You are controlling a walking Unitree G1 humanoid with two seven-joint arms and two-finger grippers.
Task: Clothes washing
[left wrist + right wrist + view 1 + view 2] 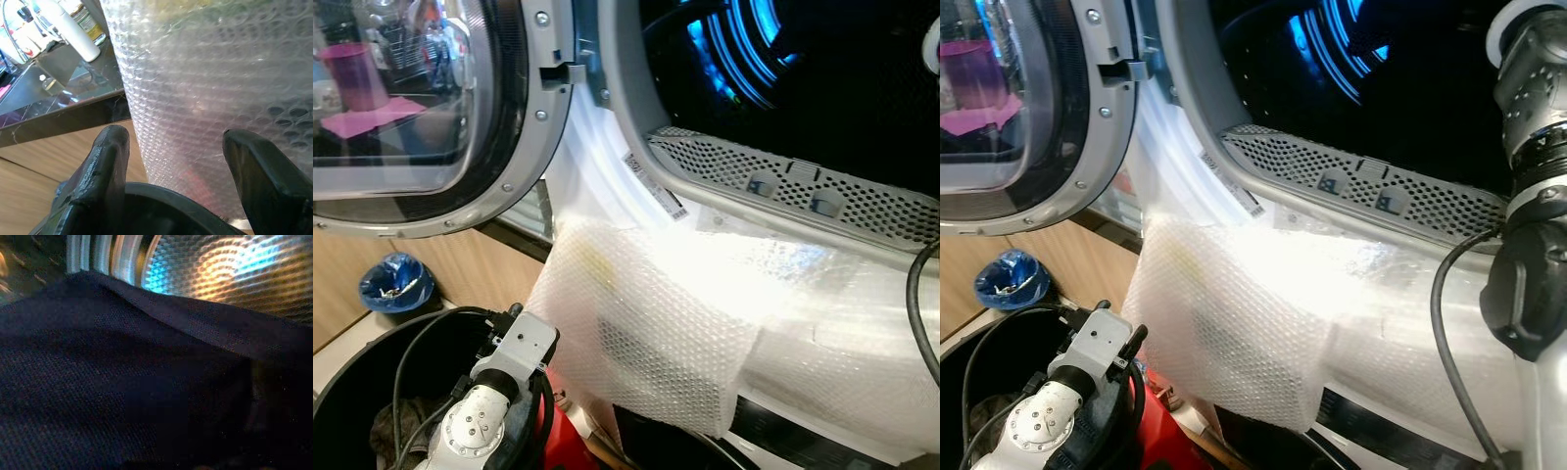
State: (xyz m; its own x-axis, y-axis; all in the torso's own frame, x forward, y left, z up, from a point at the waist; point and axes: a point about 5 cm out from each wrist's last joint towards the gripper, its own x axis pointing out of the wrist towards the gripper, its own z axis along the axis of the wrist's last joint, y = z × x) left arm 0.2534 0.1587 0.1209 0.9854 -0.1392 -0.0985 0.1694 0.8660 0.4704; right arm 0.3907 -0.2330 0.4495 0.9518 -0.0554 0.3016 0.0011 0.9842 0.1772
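A dark garment (122, 396) takes up most of the right wrist view, a fine-woven, almost black cloth pressed so close to the lens that its shape, edges and kind cannot be made out; above it, in the upper part of that frame, the dimpled steel drum (234, 269) shines blue and amber. The right gripper's fingers are lost behind the cloth, so whether they are parted or closed, or grip the garment at all, cannot be told. In the right eye view the right arm (1533, 196) rises along the right edge toward the dark drum opening (1381, 78), its end cut off by the frame; a black cable (1445, 323) loops beside it. The opening sits at upper right, blue glints inside, with a perforated grey strip (803, 181) along its lower rim. Below that, bubble wrap (646, 323) hangs over the washer's white front across the middle of the frame. The round door (431, 117) stands swung open at upper left, its glass showing only blurred reflections. At lower left the left arm (489, 411) reaches across a black bin (352, 392), where a crumpled cloth shows dimly; the left gripper (173, 152) has its two black fingers (105, 171) spread wide with nothing between them, bubble wrap just beyond. A blue-lined basket (396, 284) stands on the floor at left, partly hidden by the bin's rim.
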